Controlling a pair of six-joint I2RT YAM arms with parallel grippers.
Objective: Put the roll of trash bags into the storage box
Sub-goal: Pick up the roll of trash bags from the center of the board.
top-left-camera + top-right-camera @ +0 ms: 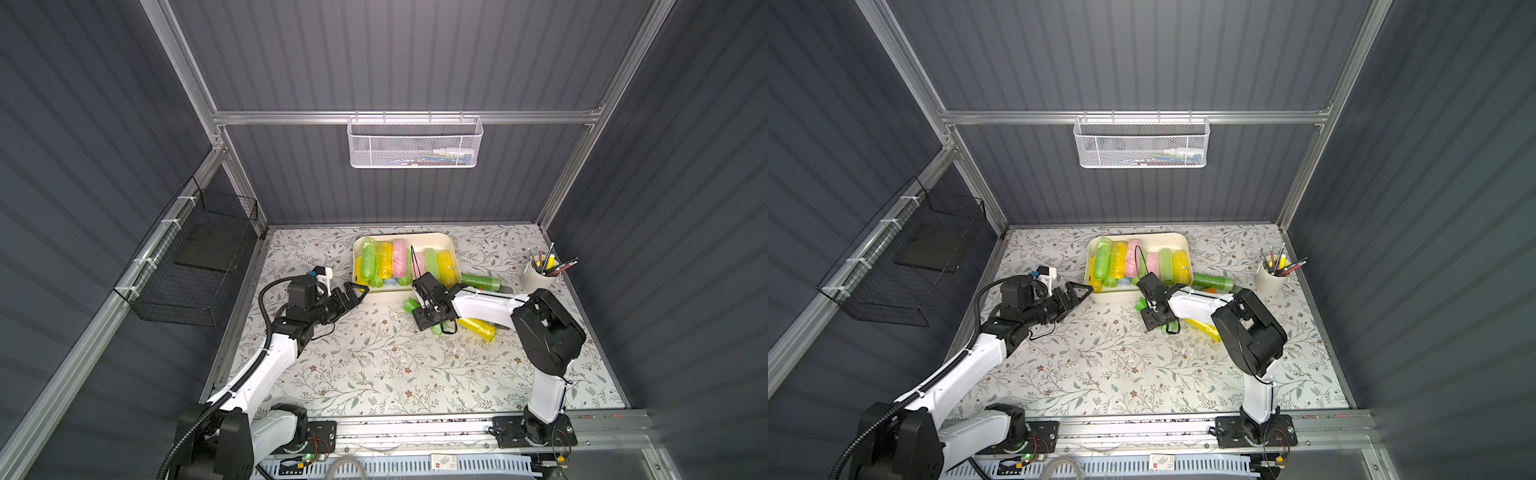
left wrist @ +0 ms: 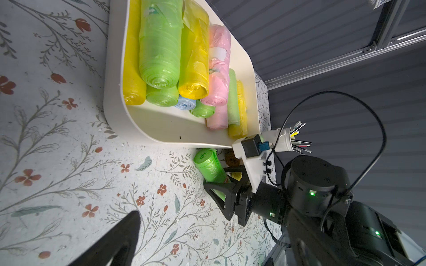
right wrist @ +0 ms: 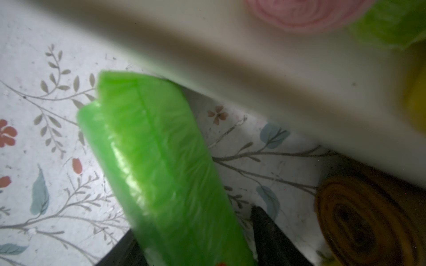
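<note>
White sheeting printed with sprigs and small red flowers covers the table [image 1: 374,374]. Nearest on it, a yellow roll [image 1: 478,329] lies partly under the right arm. Just beyond, the bright green roll of trash bags [image 3: 156,161] lies flat on the table, outside the storage box [image 1: 386,297] and just in front of its near wall. The right gripper [image 2: 215,177] stands over the roll with a jaw on each side, close against the plastic; I cannot tell whether they pinch it. Beside the box's near corner on the left arm's side, the left gripper [image 1: 358,291] hangs spread wide and empty. Inside the box lie the stored rolls [image 1: 368,262]: green, yellow, pink and one blue. A dark green roll [image 1: 482,281] lies just beside the box's right wall, and a pen cup [image 1: 538,276] stands farther right. A white mesh basket [image 1: 415,145] hangs on the back wall.
</note>
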